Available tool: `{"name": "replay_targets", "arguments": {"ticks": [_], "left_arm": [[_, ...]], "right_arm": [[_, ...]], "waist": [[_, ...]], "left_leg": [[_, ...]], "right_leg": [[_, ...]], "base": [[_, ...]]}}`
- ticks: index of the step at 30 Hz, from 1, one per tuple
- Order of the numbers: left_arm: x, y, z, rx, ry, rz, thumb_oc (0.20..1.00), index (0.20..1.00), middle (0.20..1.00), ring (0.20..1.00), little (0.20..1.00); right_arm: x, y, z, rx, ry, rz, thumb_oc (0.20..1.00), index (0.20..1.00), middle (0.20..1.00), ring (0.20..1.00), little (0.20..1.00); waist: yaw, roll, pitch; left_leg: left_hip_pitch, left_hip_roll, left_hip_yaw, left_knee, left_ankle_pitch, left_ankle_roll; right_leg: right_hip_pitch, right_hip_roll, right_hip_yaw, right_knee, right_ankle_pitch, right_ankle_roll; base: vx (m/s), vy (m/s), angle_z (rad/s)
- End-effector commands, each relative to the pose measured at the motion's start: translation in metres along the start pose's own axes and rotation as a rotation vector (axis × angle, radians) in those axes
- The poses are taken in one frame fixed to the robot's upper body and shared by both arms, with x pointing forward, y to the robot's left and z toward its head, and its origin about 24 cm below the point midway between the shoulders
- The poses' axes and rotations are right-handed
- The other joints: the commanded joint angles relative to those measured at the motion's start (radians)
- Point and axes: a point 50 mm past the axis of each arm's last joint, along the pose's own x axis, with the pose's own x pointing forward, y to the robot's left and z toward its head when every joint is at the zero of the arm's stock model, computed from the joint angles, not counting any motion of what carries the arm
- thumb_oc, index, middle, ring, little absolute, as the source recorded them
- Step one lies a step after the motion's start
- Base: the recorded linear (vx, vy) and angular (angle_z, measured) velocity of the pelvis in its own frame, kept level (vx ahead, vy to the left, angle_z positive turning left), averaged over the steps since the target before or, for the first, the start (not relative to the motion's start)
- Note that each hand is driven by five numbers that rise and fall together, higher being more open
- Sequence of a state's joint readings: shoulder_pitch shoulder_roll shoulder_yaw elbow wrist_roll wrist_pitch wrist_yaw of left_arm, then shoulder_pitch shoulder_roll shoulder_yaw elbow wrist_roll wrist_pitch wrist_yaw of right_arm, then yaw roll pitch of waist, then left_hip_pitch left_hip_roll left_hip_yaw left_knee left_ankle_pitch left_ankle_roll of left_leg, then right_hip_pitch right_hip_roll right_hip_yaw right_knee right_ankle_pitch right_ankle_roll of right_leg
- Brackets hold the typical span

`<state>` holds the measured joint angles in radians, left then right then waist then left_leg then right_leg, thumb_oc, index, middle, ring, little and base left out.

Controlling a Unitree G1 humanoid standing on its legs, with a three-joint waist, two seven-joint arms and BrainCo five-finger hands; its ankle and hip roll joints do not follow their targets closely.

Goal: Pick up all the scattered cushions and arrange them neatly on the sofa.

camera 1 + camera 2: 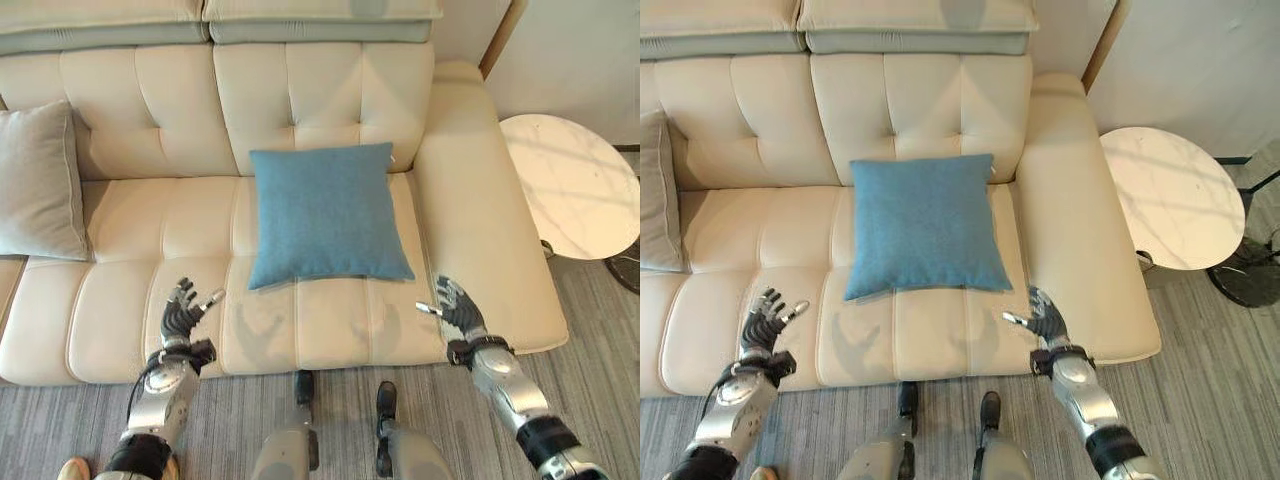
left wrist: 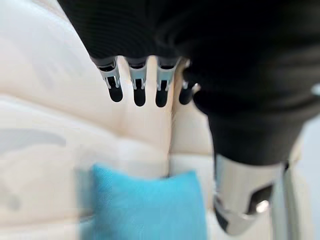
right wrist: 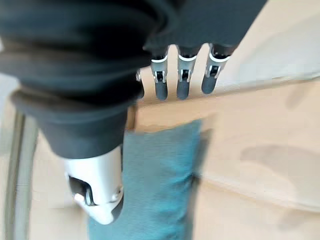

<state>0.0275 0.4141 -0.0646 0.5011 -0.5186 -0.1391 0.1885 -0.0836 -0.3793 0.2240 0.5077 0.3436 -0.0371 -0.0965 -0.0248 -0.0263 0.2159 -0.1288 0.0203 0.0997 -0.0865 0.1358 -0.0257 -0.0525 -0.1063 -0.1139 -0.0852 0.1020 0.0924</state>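
Note:
A blue cushion (image 1: 327, 214) lies flat on the right-hand seat of the cream sofa (image 1: 300, 100), its top edge against the backrest. A grey cushion (image 1: 40, 180) leans at the sofa's left end. My left hand (image 1: 183, 312) hovers over the front of the seat, left of the blue cushion, fingers relaxed and empty. Open and empty too, my right hand (image 1: 457, 307) is over the seat's front right corner, beside the armrest. Both wrist views show the blue cushion (image 2: 145, 205) (image 3: 157, 180) beyond the fingers, untouched.
A round white side table (image 1: 570, 180) stands to the right of the sofa's armrest (image 1: 480, 200). Grey striped carpet (image 1: 230, 420) runs along the front of the sofa. A dark round base (image 1: 1250, 270) sits on the floor at far right.

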Motion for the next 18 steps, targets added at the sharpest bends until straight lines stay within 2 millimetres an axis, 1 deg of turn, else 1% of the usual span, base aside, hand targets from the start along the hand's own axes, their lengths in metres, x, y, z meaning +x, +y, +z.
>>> {"name": "replay_targets", "arguments": {"ticks": [1, 2, 4, 5, 6, 7, 9, 10, 12, 14, 16, 17, 18], "left_arm": [[-0.002, -0.002, -0.037, 0.074, 0.149, -0.026, 1.0, 1.0, 1.0, 1.0, 1.0], [-0.01, -0.001, -0.057, 0.092, 0.236, -0.032, 1.0, 1.0, 1.0, 1.0, 1.0], [-0.02, 0.002, -0.083, 0.16, 0.354, -0.036, 1.0, 1.0, 1.0, 1.0, 1.0], [-0.027, 0.006, -0.096, 0.178, 0.419, -0.023, 1.0, 1.0, 1.0, 1.0, 1.0], [-0.032, 0.007, -0.107, 0.215, 0.474, -0.028, 1.0, 1.0, 1.0, 1.0, 1.0], [-0.039, 0.012, -0.117, 0.256, 0.533, -0.031, 1.0, 1.0, 1.0, 1.0, 1.0], [-0.054, 0.018, -0.136, 0.35, 0.652, -0.054, 1.0, 1.0, 1.0, 1.0, 1.0], [-0.055, 0.019, -0.138, 0.356, 0.665, -0.055, 1.0, 1.0, 1.0, 1.0, 1.0], [-0.065, 0.028, -0.148, 0.429, 0.74, -0.051, 1.0, 1.0, 1.0, 1.0, 1.0], [-0.069, 0.034, -0.15, 0.483, 0.769, -0.047, 1.0, 1.0, 1.0, 1.0, 1.0], [-0.079, 0.043, -0.157, 0.507, 0.826, -0.034, 1.0, 1.0, 1.0, 1.0, 1.0], [-0.083, 0.045, -0.159, 0.495, 0.846, -0.025, 1.0, 1.0, 1.0, 1.0, 1.0], [-0.087, 0.049, -0.162, 0.478, 0.865, -0.009, 1.0, 1.0, 1.0, 1.0, 1.0]], "right_arm": [[-0.004, -0.009, -0.022, -0.079, 0.074, 0.001, 1.0, 1.0, 1.0, 1.0, 1.0], [-0.01, -0.012, -0.042, -0.108, 0.155, -0.004, 1.0, 1.0, 1.0, 1.0, 1.0], [-0.018, -0.017, -0.067, -0.142, 0.266, -0.03, 1.0, 1.0, 1.0, 1.0, 1.0], [-0.022, -0.018, -0.078, -0.124, 0.314, -0.042, 1.0, 1.0, 1.0, 1.0, 1.0], [-0.028, -0.019, -0.094, -0.129, 0.385, -0.053, 1.0, 1.0, 1.0, 1.0, 1.0], [-0.034, -0.018, -0.105, -0.134, 0.436, -0.049, 1.0, 1.0, 1.0, 1.0, 1.0], [-0.051, -0.018, -0.132, -0.12, 0.572, -0.057, 1.0, 1.0, 1.0, 1.0, 1.0], [-0.052, -0.016, -0.134, -0.132, 0.584, -0.051, 1.0, 1.0, 1.0, 1.0, 1.0], [-0.055, -0.012, -0.14, -0.127, 0.623, -0.047, 1.0, 1.0, 1.0, 1.0, 1.0], [-0.056, -0.008, -0.143, -0.133, 0.642, -0.034, 1.0, 1.0, 1.0, 1.0, 1.0], [-0.063, -0.005, -0.15, -0.138, 0.68, -0.012, 1.0, 1.0, 1.0, 1.0, 1.0], [-0.066, -0.005, -0.153, -0.128, 0.689, -0.013, 1.0, 1.0, 1.0, 1.0, 1.0], [-0.07, -0.005, -0.156, -0.112, 0.707, -0.019, 1.0, 1.0, 1.0, 1.0, 1.0]], "waist": [[-0.01, 0.012, -0.081], [-0.011, 0.012, -0.091], [-0.013, 0.014, -0.104], [-0.014, 0.012, -0.107], [-0.015, 0.012, -0.108], [-0.017, 0.011, -0.109], [-0.022, 0.007, -0.104], [-0.023, 0.007, -0.1], [-0.024, 0.003, -0.092], [-0.022, 0.005, -0.071], [-0.018, 0.013, -0.064], [-0.017, 0.014, -0.064], [-0.016, 0.013, -0.069]], "left_leg": [[0.088, -0.035, 0.039, -0.001, -0.126, 0.01], [0.1, -0.038, 0.036, -0.001, -0.131, 0.012], [0.119, -0.042, 0.037, -0.001, -0.137, 0.017], [0.128, -0.044, 0.038, -0.001, -0.139, 0.019], [0.138, -0.047, 0.034, -0.001, -0.142, 0.022], [0.145, -0.049, 0.036, -0.001, -0.144, 0.024], [0.155, -0.052, 0.043, -0.001, -0.15, 0.029], [0.152, -0.053, 0.048, -0.001, -0.152, 0.032], [0.141, -0.048, 0.073, -0.001, -0.148, 0.033], [0.126, -0.032, 0.091, -0.001, -0.132, 0.036], [0.118, -0.016, 0.101, -0.001, -0.121, 0.039], [0.12, -0.014, 0.1, -0.001, -0.121, 0.042], [0.12, -0.013, 0.1, -0.001, -0.124, 0.044]], "right_leg": [[0.008, 0.018, -0.04, 0.001, -0.056, 0.034], [0.024, 0.016, -0.044, -0.002, -0.057, 0.036], [0.041, 0.014, -0.043, 0.001, -0.057, 0.04], [0.047, 0.012, -0.042, 0.007, -0.059, 0.041], [0.052, 0.011, -0.04, 0.014, -0.061, 0.042], [0.059, 0.01, -0.038, 0.019, -0.061, 0.043], [0.057, 0.004, -0.038, 0.032, -0.052, 0.05], [0.049, 0.003, -0.034, 0.032, -0.041, 0.053], [0.028, 0.004, -0.032, 0.029, -0.018, 0.058], [-0.013, 0.008, -0.054, 0.1, -0.034, 0.057], [-0.014, 0.01, -0.078, 0.196, -0.106, 0.034], [-0.01, 0.009, -0.075, 0.274, -0.148, 0.027], [0.003, 0.011, -0.068, 0.324, -0.182, 0.019]], "base": [[-0.03, 0.13, -0.09], [-0.02, 0.109, -0.04], [-0.03, 0.109, -0.01], [-0.05, 0.11, -0.01], [-0.06, 0.106, -0.05], [-0.06, 0.106, -0.05], [-0.1, 0.11, -0.01], [-0.15, 0.09, -0.06], [-0.19, 0.042, -0.18], [-0.24, 0.006, -0.33], [-0.17, 0.003, -0.34], [-0.11, -0.016, -0.23], [-0.09, -0.046, -0.19]]}}
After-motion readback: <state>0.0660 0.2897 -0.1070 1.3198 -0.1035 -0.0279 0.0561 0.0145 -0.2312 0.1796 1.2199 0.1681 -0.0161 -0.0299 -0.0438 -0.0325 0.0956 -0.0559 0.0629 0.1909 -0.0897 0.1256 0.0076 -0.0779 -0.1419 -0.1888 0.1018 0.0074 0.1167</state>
